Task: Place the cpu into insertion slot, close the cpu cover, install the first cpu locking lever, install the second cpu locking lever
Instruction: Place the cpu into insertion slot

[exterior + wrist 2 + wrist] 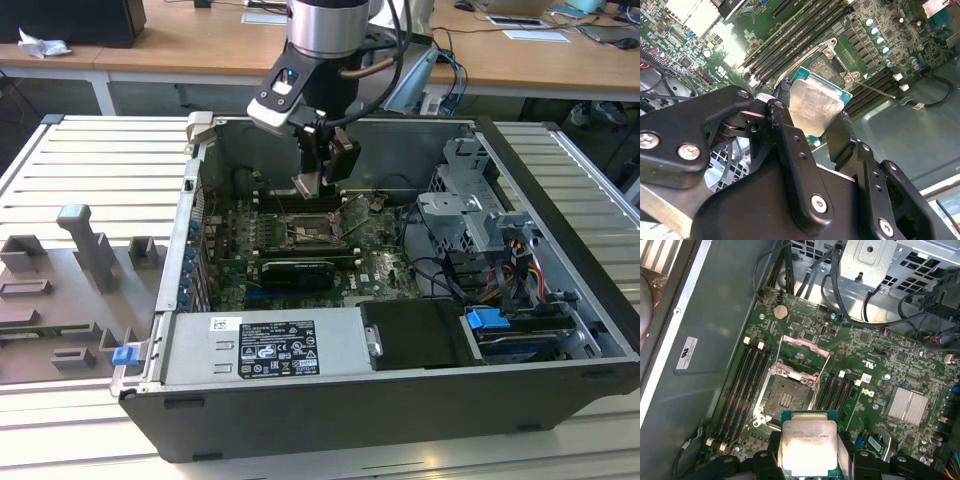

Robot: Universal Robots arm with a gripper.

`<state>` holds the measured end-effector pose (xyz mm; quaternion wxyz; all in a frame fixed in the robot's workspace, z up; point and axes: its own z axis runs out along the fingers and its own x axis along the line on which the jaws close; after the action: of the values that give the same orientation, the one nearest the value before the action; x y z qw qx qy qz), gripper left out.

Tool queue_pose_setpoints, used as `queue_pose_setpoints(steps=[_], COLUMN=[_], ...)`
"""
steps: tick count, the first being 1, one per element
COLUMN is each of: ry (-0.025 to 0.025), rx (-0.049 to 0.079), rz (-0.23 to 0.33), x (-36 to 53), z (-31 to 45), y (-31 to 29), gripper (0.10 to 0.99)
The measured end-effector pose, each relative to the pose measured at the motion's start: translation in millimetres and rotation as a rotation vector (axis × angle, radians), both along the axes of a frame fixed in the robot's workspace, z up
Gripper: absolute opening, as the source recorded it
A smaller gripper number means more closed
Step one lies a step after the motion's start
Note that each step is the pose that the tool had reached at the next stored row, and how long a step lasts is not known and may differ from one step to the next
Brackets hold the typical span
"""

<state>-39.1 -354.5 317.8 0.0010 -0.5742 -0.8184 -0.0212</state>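
Note:
My gripper hangs inside the open computer case, shut on the cpu, a small square chip with a pale metal top. In both wrist views the cpu sits between the two black fingers, held by its edges above the motherboard. The insertion slot, a dark square socket with a silvery rim, lies bare just ahead of the chip. The cpu cover stands flipped open on the socket's far side. The chip is clear of the socket.
Long black memory slots flank the socket on both sides. A silver heatsink, a black card, a drive cage with loose cables and the power supply crowd the case. A grey fixture tray lies outside.

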Motion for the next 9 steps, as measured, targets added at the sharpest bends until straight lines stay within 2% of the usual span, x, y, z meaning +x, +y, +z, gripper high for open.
queue_pose_setpoints(steps=[9], ry=[0.0000], rx=[0.000], rz=[-0.005], x=[0.0], z=[-2.9], y=[0.0], gripper=[0.525])
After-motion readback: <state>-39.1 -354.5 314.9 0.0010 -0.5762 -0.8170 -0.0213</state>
